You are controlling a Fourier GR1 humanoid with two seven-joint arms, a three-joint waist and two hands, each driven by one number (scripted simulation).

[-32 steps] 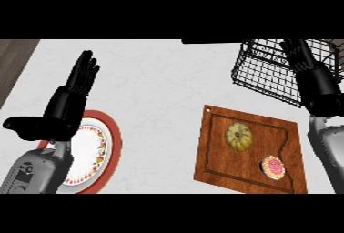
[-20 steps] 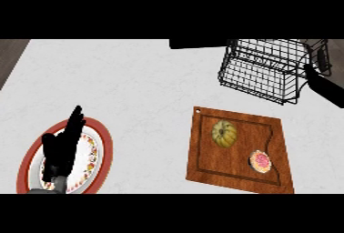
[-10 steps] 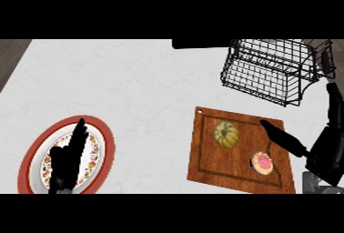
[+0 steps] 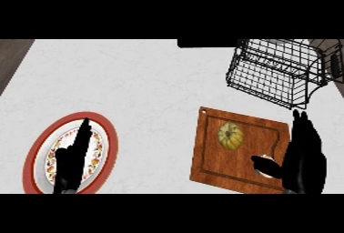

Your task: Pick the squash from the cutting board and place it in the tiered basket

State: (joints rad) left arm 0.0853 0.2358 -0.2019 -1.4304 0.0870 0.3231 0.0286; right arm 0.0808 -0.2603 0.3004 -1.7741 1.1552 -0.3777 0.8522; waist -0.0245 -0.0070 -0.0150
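Note:
A small yellow-green squash (image 4: 230, 135) lies on the wooden cutting board (image 4: 209, 154) at the right. The black wire tiered basket (image 4: 277, 73) stands behind the board at the upper right. My right hand (image 4: 305, 157) hovers open over the board's right side, fingers straight and pointing up, its thumb reaching left toward a pink-frosted item (image 4: 268, 164) that it partly hides. The hand is to the right of the squash and apart from it. My left hand (image 4: 73, 160) rests open at the lower left, fingers up, over a plate.
A round plate (image 4: 41, 146) with a red rim and patterned inner ring lies at the lower left under the left hand. A dark strip runs along the counter's far left edge (image 4: 13, 59). Light counter surface (image 4: 134, 91) spreads between plate and board.
My right hand has come down from beside the basket onto the board's right side. My left hand has dropped lower over the plate. The view has shifted slightly; the squash has not moved.

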